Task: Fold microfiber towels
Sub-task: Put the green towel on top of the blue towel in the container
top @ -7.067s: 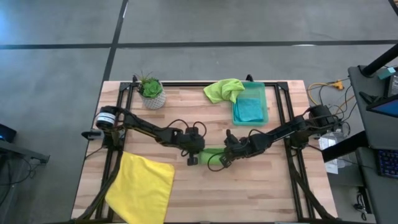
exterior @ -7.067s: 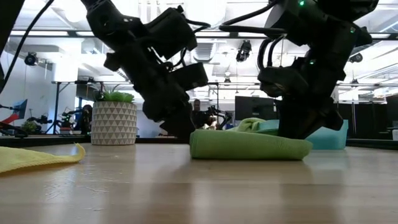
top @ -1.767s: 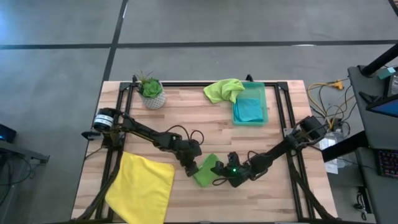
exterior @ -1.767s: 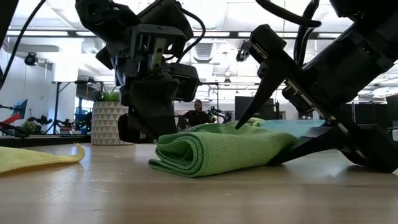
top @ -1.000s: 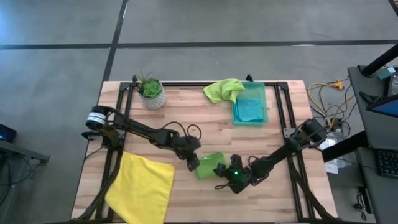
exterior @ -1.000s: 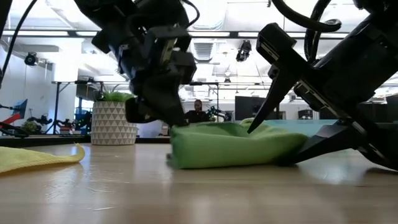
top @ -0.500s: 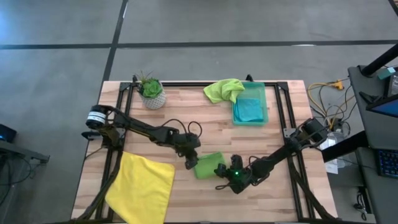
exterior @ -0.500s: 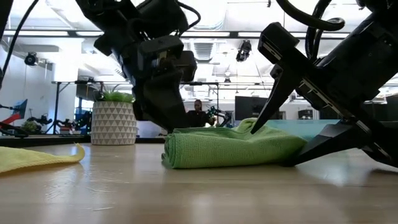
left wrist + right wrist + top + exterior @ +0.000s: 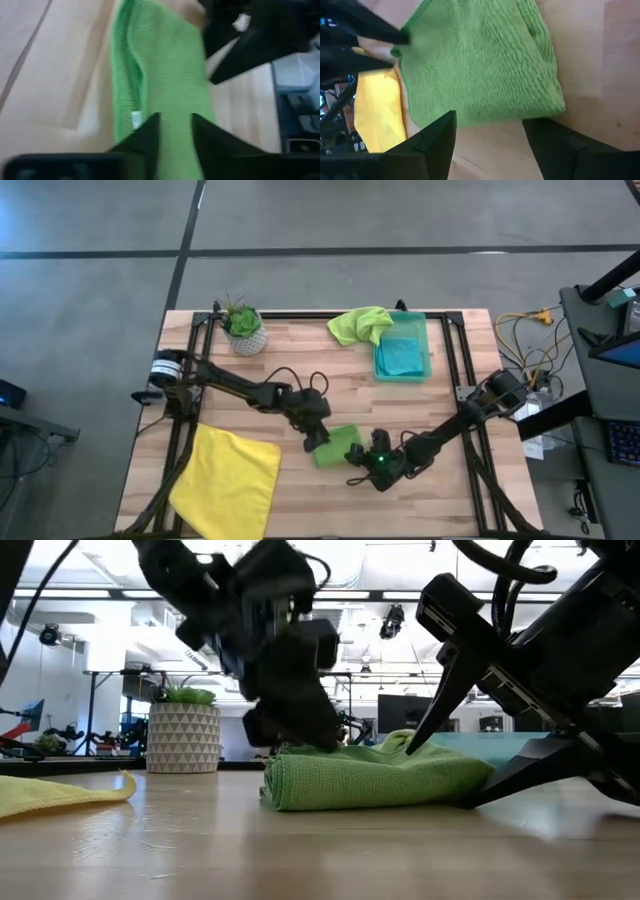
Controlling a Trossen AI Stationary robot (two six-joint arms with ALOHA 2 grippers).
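A lime green towel, folded into a thick pad, lies flat near the table's middle front. My left gripper hangs over its left part, fingers a narrow gap apart, pointing down at the towel's top. My right gripper is partly open at the towel's right end. The second lime towel lies crumpled against the green bin, partly over its rim. The teal towel lies in the bin. The yellow towel lies spread at the near left. My left gripper's fingertips stand right at the folded towel's top near its left end, coming from above; whether they touch it, I cannot tell. My right gripper has one fingertip down on the towel's top near its right end. The other finger lies low along the table against that end. The towel rests flat on the table.
A potted plant stands at the far left. Black frame rails run along the table's sides and back. Bare wood lies between the folded towel and the bin. The yellow towel's near corner reaches the table's front edge.
My left gripper has gone from the folded towel's left end up and toward the table's right, over the towel's top. The towel's left end, bunched up a second ago, now lies flat as a rounded fold. My right gripper has moved toward the table's front.
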